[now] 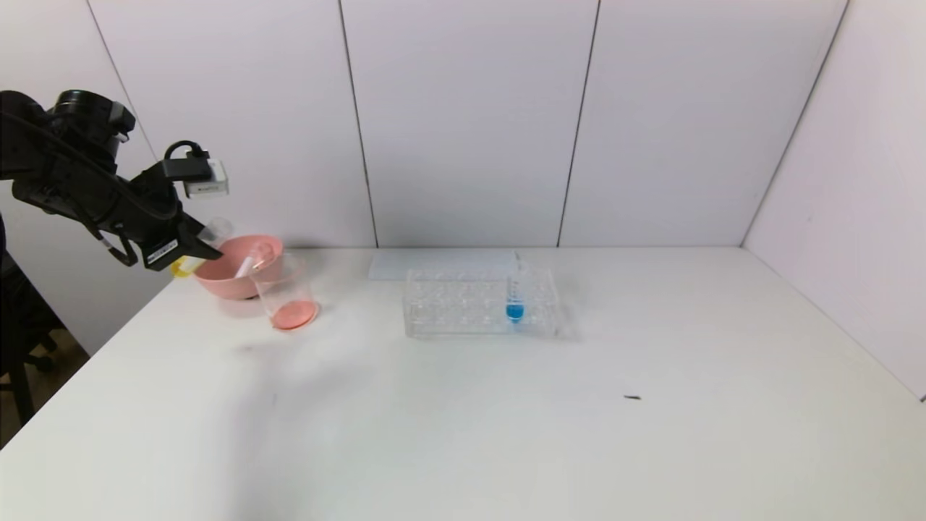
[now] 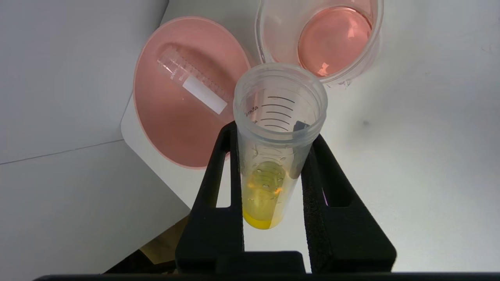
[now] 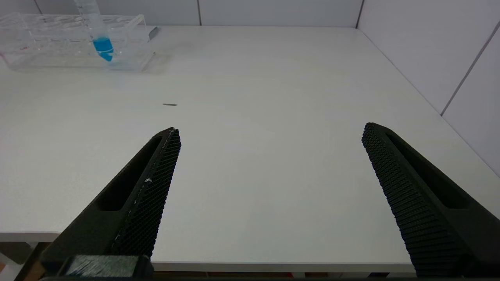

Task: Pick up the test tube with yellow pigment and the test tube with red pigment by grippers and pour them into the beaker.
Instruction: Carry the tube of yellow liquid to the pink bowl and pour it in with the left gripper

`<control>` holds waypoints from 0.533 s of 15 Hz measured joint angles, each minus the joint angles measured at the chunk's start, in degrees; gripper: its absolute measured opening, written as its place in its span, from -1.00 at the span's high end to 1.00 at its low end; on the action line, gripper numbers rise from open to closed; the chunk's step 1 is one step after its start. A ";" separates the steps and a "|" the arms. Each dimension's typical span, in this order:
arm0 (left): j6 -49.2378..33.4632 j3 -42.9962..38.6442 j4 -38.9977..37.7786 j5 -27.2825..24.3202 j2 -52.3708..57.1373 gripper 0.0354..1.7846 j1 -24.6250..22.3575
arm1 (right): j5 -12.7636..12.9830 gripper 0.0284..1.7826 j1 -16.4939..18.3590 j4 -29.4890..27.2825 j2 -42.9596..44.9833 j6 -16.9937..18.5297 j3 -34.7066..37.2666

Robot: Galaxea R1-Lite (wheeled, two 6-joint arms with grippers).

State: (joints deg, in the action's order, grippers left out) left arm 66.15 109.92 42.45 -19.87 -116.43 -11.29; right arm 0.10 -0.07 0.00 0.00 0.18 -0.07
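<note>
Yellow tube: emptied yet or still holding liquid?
Still holding liquid: the test tube with yellow pigment, clamped in the left gripper, shows yellow pooled at its rounded tip, while the beaker holds only pinkish-red liquid.

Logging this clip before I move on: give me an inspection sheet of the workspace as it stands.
Surface: white table, one small dark speck.
Job's things: yellow test tube in the left claw, yellow liquid not poured; beaker holds pinkish-red liquid; an empty tube lies in the pink bowl.
Clutter: clear rack with a blue-liquid tube.
Grippers: left claw shut on the tube near the bowl; right claw open, low over the table's near edge.
Cables: black cable on the left wrist.
Surroundings: white panel walls.
</note>
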 joint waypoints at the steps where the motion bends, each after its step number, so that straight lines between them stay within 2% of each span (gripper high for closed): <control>1: 0.15 0.20 0.27 0.17 -0.16 0.53 0.22 | 0.00 -0.91 0.00 0.00 0.00 0.00 0.00; 5: 1.94 2.97 5.73 2.05 -0.90 0.53 0.77 | 0.00 -0.91 0.00 0.00 0.00 0.00 0.00; 8: 2.67 3.50 5.97 2.51 -1.38 0.53 1.04 | 0.00 -0.91 0.00 0.00 0.00 0.00 0.00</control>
State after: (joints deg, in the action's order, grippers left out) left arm 68.82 113.42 48.42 -17.36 -117.81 -10.25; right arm 0.10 -0.07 0.00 0.00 0.18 -0.07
